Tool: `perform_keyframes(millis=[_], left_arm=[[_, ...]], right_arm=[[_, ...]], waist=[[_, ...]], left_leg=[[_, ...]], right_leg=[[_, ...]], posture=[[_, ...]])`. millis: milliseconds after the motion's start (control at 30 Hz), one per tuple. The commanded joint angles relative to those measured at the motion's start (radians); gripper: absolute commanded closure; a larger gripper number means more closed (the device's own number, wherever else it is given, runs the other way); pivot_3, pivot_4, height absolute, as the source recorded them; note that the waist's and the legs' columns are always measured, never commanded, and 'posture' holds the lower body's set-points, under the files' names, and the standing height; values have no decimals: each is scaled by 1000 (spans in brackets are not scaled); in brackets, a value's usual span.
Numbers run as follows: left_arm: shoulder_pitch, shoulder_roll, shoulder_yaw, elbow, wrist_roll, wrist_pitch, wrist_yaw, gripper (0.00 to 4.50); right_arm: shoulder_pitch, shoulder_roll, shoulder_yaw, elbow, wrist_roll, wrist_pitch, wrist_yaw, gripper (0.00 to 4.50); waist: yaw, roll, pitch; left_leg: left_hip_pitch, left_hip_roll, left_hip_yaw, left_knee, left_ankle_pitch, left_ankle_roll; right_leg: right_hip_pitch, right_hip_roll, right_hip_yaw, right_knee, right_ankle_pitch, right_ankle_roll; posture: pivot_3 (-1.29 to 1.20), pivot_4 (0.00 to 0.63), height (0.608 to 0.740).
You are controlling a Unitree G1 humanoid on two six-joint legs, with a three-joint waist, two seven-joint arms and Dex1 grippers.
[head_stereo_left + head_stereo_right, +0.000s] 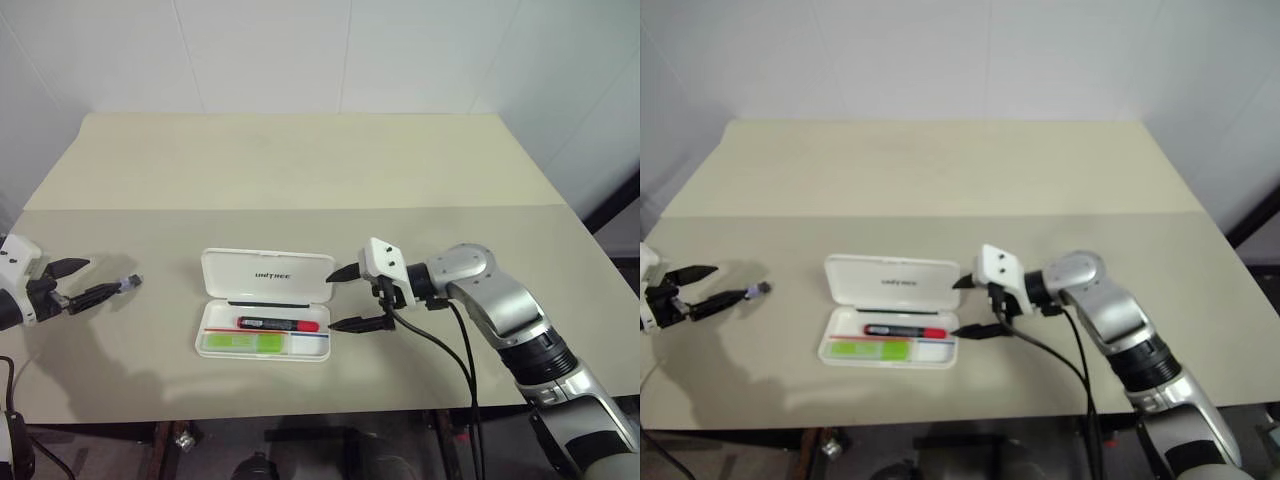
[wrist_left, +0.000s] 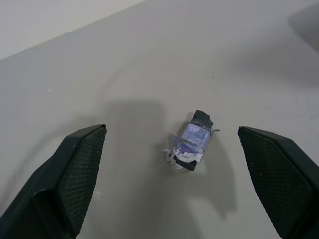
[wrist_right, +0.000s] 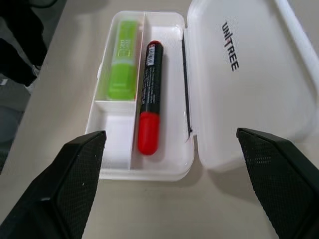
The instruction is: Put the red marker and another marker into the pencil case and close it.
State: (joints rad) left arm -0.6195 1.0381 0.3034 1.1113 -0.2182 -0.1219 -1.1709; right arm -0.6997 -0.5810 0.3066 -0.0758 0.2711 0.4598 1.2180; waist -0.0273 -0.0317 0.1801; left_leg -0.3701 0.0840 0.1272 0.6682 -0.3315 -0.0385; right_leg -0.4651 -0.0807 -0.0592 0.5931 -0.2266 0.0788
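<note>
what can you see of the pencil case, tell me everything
The pencil case is a white, hard-plastic-looking rectangular box with rounded corners, lying open on the table. Its hinged lid is folded back flat, with dark "Unitree" lettering on it. The tray is split by thin walls into compartments: the green marker lies in a narrow one, the red marker in the long one beside it. The open right gripper hovers at its end, not touching it.
</note>
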Motion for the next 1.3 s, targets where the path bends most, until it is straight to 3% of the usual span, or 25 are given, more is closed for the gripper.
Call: perform_keyframes(millis=[33,467,767,1167,1200,1300], left_arm=[[-41,2,-27,39,31,-12,-28,0],[-161,-54,-107,151,132,-6,16,0],[-197,-90,-135,183,177,13,38,0],[-198,-107,-124,191,182,32,26,3846],[-197,-108,-123,191,182,30,26,4096],[-194,-104,-118,189,178,22,20,4127]], right_arm=[[8,-17,-53,-58,40,-9,7,60],[131,-114,-158,-178,178,25,67,60],[158,-126,-173,-182,167,-10,40,60],[145,-133,-182,-165,159,-33,39,0],[143,-131,-182,-163,158,-36,38,0],[134,-123,-177,-153,155,-45,36,0]], waist=[[-1,0,0],[3,0,0],[2,0,0],[3,0,0],[3,0,0],[2,0,0]], left_leg=[[0,0,0,0,0,0],[0,0,0,4,-1,0],[0,1,0,14,-4,3],[0,1,0,14,-4,3],[0,1,0,15,-4,3],[1,1,0,15,-4,3]], right_leg=[[0,0,0,0,0,0],[0,-1,-1,2,0,0],[1,-1,0,10,0,0],[1,-1,0,10,0,-1],[1,-1,0,10,0,-1],[1,-1,0,11,0,-1]], posture=[[0,150,740],[0,150,740],[0,150,740],[0,150,740],[0,150,740],[0,150,740]])
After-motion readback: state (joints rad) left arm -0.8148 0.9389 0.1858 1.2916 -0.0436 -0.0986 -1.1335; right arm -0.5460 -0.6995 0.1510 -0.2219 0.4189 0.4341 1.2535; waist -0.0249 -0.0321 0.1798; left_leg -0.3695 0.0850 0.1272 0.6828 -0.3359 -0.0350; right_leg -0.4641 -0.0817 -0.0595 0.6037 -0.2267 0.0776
